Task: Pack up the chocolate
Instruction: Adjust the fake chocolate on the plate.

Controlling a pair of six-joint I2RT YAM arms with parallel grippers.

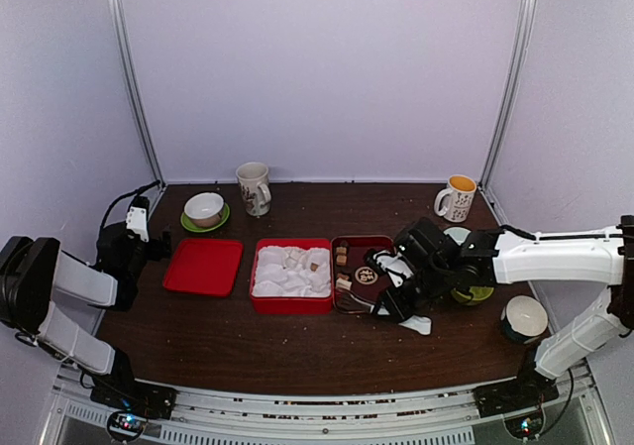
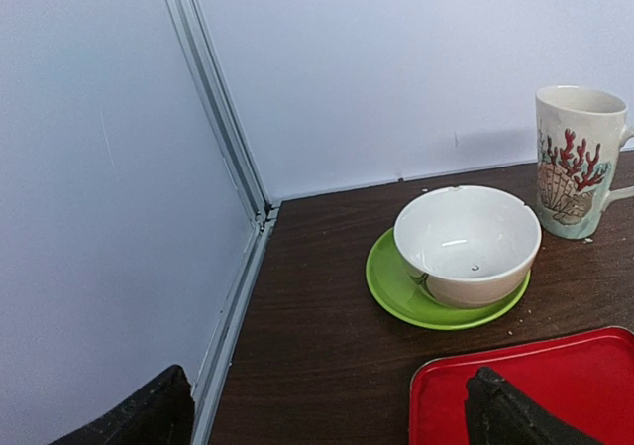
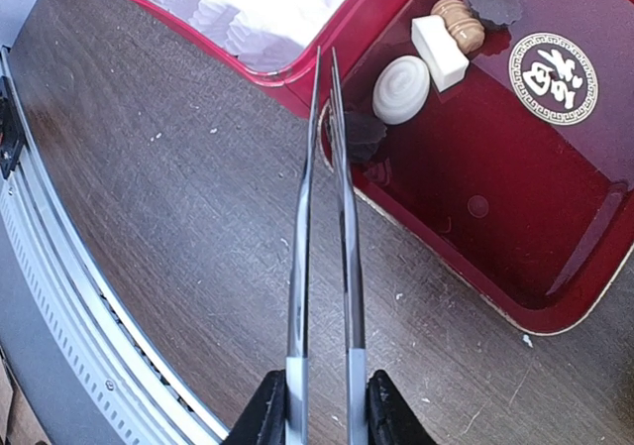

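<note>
Right tool (image 3: pixel 327 410) clamps tongs (image 3: pixel 322 217), blades almost together; left tool (image 2: pixel 332 410) wide open. Chocolate (image 3: pixel 401 88) in dark tray (image 3: pixel 475 207): tiny, light, smooth, probably brittle; pinch one piece gently across its sides

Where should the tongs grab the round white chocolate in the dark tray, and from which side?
Probably pinch the round white chocolate across its edge from above: one tip by the tray wall, one on the bare floor side. A white block and a dark piece crowd the other sides.

The tongs (image 3: pixel 323 217) half hide 1 dark chocolate (image 3: pixel 369 131); the mug (image 2: pixel 578 163) is cut off.
</note>
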